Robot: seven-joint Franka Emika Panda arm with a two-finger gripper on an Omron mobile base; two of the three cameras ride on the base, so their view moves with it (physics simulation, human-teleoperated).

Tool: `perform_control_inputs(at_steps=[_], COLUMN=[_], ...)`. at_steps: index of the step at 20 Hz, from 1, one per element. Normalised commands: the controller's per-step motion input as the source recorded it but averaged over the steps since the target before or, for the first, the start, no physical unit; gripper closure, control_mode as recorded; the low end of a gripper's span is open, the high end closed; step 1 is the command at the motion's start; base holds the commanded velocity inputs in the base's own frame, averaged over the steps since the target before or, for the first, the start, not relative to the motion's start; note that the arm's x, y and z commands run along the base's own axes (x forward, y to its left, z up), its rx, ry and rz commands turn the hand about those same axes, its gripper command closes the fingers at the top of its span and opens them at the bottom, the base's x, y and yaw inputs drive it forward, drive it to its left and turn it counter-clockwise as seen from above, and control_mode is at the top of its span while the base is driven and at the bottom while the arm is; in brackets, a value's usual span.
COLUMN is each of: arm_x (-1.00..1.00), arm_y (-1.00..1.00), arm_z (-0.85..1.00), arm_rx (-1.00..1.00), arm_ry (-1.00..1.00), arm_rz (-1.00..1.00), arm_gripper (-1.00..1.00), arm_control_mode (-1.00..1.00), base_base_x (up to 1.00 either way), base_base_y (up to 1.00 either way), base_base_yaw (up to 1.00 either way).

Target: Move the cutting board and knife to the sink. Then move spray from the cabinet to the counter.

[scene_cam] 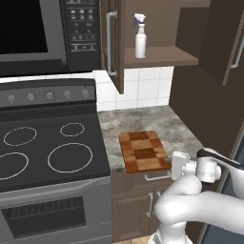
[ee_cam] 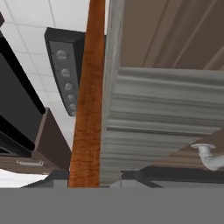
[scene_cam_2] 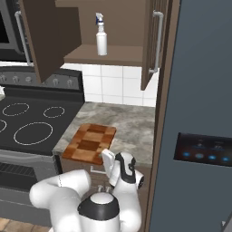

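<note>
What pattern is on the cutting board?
The cutting board is checkered in light and dark reddish-brown wooden blocks, clearest in the left base view.

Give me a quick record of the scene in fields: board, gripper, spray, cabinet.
board: cutting board flat on the counter, at its front edge beside the stovetop
gripper: gripper at the board's right-hand edge, fingers either side of it
spray: spray upright on the cabinet shelf
cabinet: cabinet doors open
</note>
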Motion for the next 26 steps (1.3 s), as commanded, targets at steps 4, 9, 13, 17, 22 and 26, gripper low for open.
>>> perform_control_inputs(at_steps=[4, 9, 13, 17, 22, 26], arm_x=[-0.66, -0.72, -0.51, -0.46, -0.55, -0.59], arm_y=[0.00, 0.00, 0.00, 0.00, 0.00, 0.00], arm_z=[0.28, 0.84, 0.75, 0.80, 0.68, 0.70], arm_rx=[0.00, 0.05, 0.14, 0.18, 0.20, 0.05], arm_ry=[-0.22, -0.06, 0.00, 0.02, 0.01, 0.00], arm_rz=[0.01, 0.06, 0.07, 0.04, 0.01, 0.00], arm_gripper=[1.00, 1.00, 1.00, 1.00, 1.00, 1.00], arm_control_mode=[-1.00, -1.00, -1.00, -1.00, -1.00, -1.00], base_base_x=[0.00, 0.00, 0.00, 0.00, 0.00, 0.00], base_base_y=[0.00, 0.00, 0.00, 0.00, 0.00, 0.00], base_base_yaw=[0.00, 0.00, 0.00, 0.00, 0.00, 0.00])
